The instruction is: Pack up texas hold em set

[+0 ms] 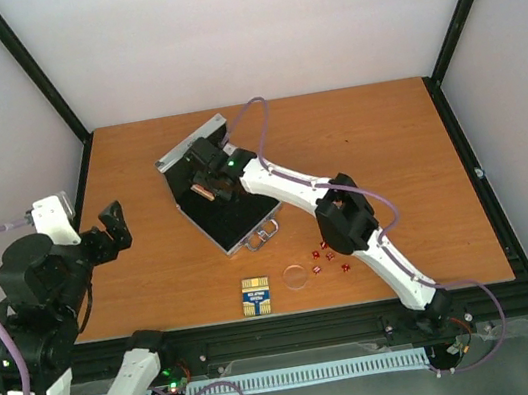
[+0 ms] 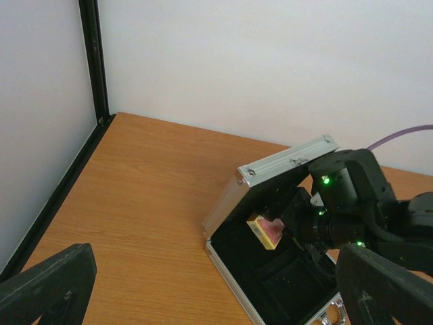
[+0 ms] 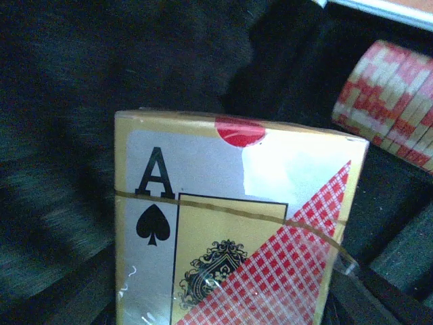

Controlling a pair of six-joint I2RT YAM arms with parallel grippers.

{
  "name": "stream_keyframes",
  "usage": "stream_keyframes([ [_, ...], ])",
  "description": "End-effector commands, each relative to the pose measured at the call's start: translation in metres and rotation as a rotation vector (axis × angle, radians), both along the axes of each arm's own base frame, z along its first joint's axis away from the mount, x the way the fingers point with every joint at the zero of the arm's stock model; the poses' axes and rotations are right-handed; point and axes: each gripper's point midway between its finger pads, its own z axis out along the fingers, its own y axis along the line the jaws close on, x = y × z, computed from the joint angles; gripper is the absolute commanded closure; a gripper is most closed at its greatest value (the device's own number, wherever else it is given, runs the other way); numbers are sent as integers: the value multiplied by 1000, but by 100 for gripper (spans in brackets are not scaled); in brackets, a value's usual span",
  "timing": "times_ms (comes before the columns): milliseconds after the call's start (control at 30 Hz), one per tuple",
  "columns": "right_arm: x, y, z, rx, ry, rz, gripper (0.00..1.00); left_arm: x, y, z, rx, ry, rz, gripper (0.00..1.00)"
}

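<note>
The silver case (image 1: 190, 142) lies open mid-table with its black lining up and its handle (image 1: 262, 235) toward me. My right gripper (image 1: 204, 187) hangs over the inside of the case, shut on the red-white card deck (image 1: 203, 192). In the right wrist view that deck (image 3: 237, 223) fills the frame, and a red-white chip stack (image 3: 399, 108) sits in the case behind it. The left wrist view shows the deck (image 2: 266, 231) tilted above the lining. On the table lie the blue-yellow deck (image 1: 255, 296), a clear disc (image 1: 297, 276) and small red dice (image 1: 330, 255). My left gripper (image 1: 115, 225) is open, far left.
The case lid (image 2: 284, 162) stands raised at the back of the case. A black frame post (image 2: 91, 61) and white walls close in the table's left and back sides. The right arm's purple cable (image 1: 256, 118) loops behind the case.
</note>
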Motion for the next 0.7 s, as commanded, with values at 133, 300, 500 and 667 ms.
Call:
stream_keyframes([
  [133, 20, 5, -21, 71, 31, -55, 97, 7, 5, -5, 52, 30, 20, 0],
  [300, 21, -2, -40, 49, 66, -79, 97, 15, 4, -14, 59, 56, 21, 0],
  [500, 24, -4, -59, 41, 90, -103, 94, 17, 3, -15, 53, 63, 24, 0],
  [667, 19, -8, -73, 30, 131, -118, 84, 16, 4, -19, 51, 75, 26, 0],
])
